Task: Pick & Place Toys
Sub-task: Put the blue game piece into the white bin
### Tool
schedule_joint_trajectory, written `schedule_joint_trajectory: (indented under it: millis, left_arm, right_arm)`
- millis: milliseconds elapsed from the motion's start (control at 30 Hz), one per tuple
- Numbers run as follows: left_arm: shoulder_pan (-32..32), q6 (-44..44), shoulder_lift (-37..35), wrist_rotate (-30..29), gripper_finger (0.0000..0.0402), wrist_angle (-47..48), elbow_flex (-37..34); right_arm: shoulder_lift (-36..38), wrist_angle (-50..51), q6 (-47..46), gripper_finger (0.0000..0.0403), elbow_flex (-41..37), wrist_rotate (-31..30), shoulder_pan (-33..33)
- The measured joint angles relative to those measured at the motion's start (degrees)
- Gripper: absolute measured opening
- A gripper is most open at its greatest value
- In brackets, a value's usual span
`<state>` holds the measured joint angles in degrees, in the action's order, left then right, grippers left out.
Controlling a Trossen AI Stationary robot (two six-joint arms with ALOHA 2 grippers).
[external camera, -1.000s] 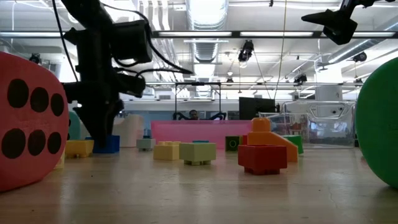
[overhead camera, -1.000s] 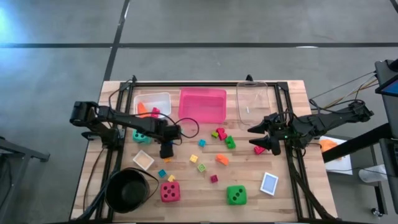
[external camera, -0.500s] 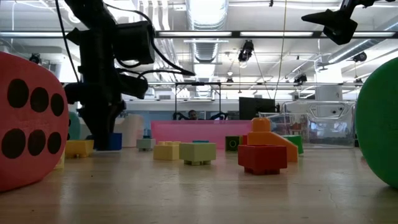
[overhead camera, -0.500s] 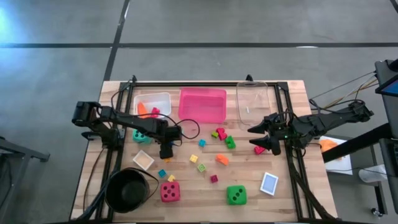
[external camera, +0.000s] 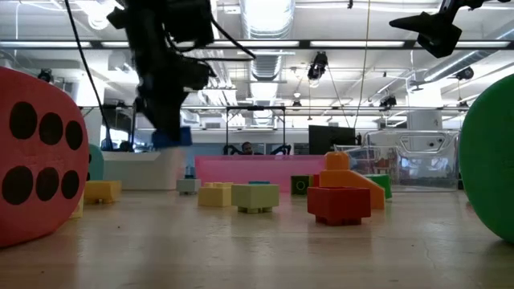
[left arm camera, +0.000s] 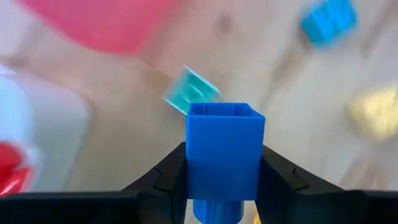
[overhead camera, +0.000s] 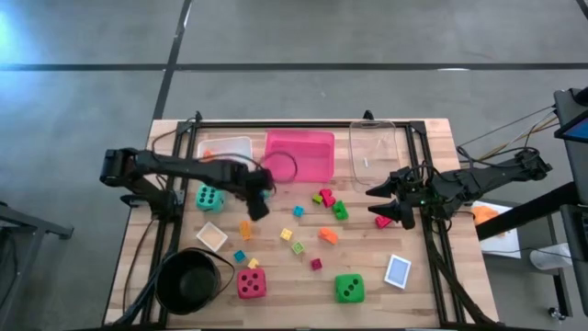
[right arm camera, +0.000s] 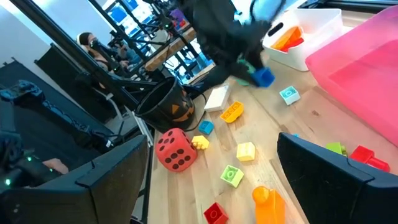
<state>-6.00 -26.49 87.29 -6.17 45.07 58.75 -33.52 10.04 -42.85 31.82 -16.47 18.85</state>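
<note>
My left gripper (overhead camera: 261, 197) is shut on a small blue block (left arm camera: 224, 155), held above the table in front of the white tray (overhead camera: 225, 150); the block also shows in the low view (external camera: 173, 137) and the right wrist view (right arm camera: 264, 76). The teal die (overhead camera: 209, 197) and an orange block (overhead camera: 245, 228) lie on the table beside it. My right gripper (overhead camera: 391, 206) is open and empty, above the table's right side near a red block (overhead camera: 382, 222). The red die (overhead camera: 251, 283), the green die (overhead camera: 348, 288) and a blue card (overhead camera: 398, 271) lie near the front edge. My left gripper pinches the blue block's two opposite side walls (left arm camera: 194, 163) between its two fingers (left arm camera: 169, 175). The fingers come from above, pointing down (external camera: 165, 112). The block hangs at the fingertips, lifted clear of the table.
A pink tray (overhead camera: 299, 154) and a clear tray (overhead camera: 372, 147) stand along the far edge. A black bowl (overhead camera: 188, 280) stands at the front left, with a pale card (overhead camera: 211, 236) behind it. Several small blocks (overhead camera: 328, 199) are scattered over the middle of the table.
My left gripper has risen from the table with the blue block and gone a little toward the far and right edges. The block, on the table a second ago, now hangs clear. The orange block below shows where the gripper stood.
</note>
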Motion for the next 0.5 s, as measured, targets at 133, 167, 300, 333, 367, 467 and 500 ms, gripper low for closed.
schedule_joint_trajectory:
  millis: [133, 167, 300, 333, 367, 467, 500]
  left_arm:
    - [-5.67, -7.95, -4.15, -2.46, 0.013, 0.62, 0.52]
    - [-7.25, -10.3, -5.46, -3.86, 0.013, 0.95, 0.2]
    - [-14.34, -26.07, -8.93, -11.98, 0.013, 7.45, -1.19]
    - [-16.35, -28.29, -9.31, -12.44, 0.013, 8.69, -1.54]
    - [-18.32, -29.75, -9.47, -12.55, 0.013, 9.52, -1.87]
    - [-22.45, -31.24, -9.09, -12.51, 0.013, 9.83, -2.88]
    - [-23.42, -31.32, -8.61, -12.49, 0.013, 9.81, -3.04]
  right_arm:
    - [0.0, 0.04, 0.01, 0.0348, 0.02, 0.0, 0.0]
    - [0.0, -0.01, 0.01, 0.0348, 0.02, 0.0, 0.0]
    - [0.0, 0.03, 0.0, 0.0348, 0.02, 0.0, 0.0]
    - [0.0, -0.01, 0.0, 0.0348, 0.02, 0.0, 0.0]
    - [0.0, 0.0, 0.0, 0.0348, 0.02, 0.0, 0.0]
    - [0.0, 0.01, 0.0, 0.0348, 0.02, 0.0, -0.01]
    - [0.0, -0.04, 0.0, 0.0348, 0.02, 0.0, -0.02]
